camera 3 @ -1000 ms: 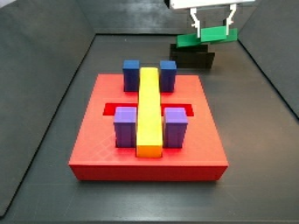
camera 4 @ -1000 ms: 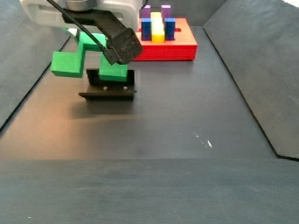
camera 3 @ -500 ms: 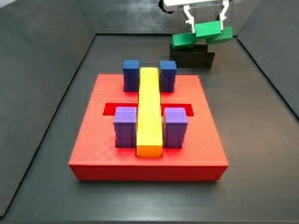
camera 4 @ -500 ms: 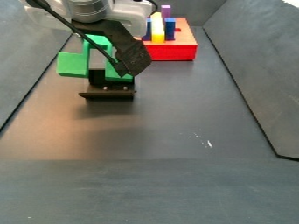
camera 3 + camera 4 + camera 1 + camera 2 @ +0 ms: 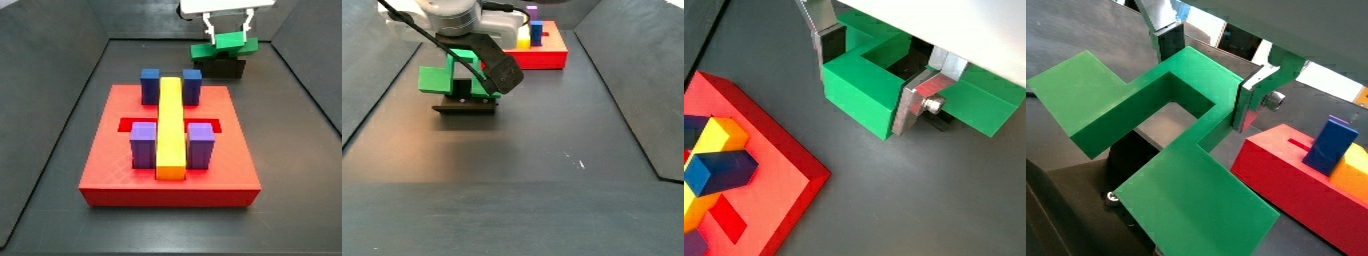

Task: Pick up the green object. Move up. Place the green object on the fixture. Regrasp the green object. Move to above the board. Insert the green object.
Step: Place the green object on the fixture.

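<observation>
While clamped on bright green hat-shaped plastic piece (image 5: 1166, 120), gripper (image 5: 226, 34) hovers above small black boxy fixture (image 5: 221, 66), 1 o'clock from large red board (image 5: 118, 170). Piece likely light, stiff, slippery: grip raised centre block.

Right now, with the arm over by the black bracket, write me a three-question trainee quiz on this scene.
1. True or false: the two-finger gripper is shut on the bright green hat-shaped plastic piece.
2. Multiple choice: in both side views the green piece is (A) lying on the red board, (B) at the small black fixture, in the gripper, (C) flat on the floor beside the board.
3. Fill in: the long bar along the middle of the large red square board is ____.

Key: 1 true, silver fingers press both sides of its centre block. 2 B. 3 yellow.
</observation>
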